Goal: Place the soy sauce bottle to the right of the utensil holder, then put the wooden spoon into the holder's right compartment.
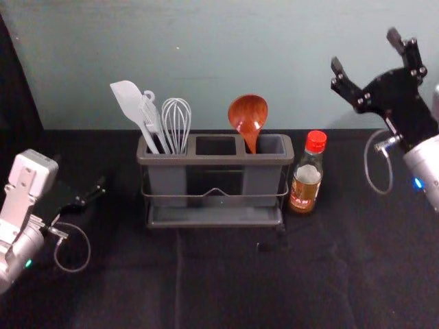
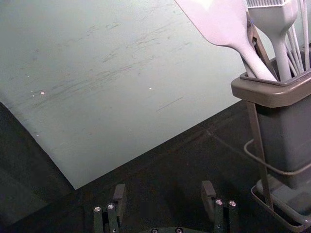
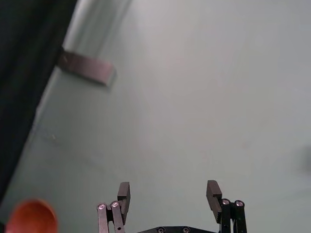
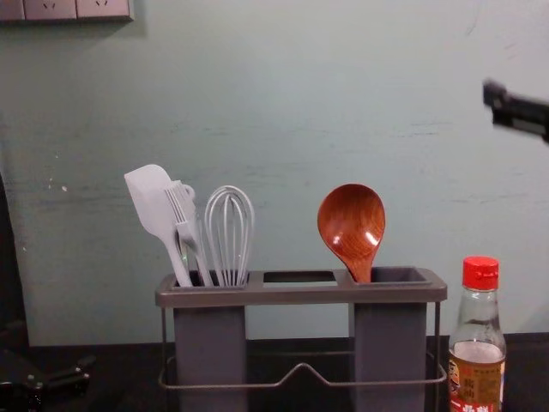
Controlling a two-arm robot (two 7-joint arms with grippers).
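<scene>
The right gripper [image 1: 365, 50] hangs wide open, empty, above the bench's back edge [image 1: 384, 129], best withdrawn clear of the wooden spoon [image 1: 247, 115]. Left gripper [image 2: 164, 190], likewise, idles leftward.

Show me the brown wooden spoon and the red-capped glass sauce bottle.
Brown wooden spoon [image 1: 247, 112]: head view, on its round bowl.
Red-capped glass sauce bottle [image 4: 476, 379]: chest view, on its label.

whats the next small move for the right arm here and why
Probably just draw the open right gripper back to its side: the wooden spoon already stands in the right compartment of the utensil holder, and the soy sauce bottle is upright to its right, so nothing seems left to place.
</scene>
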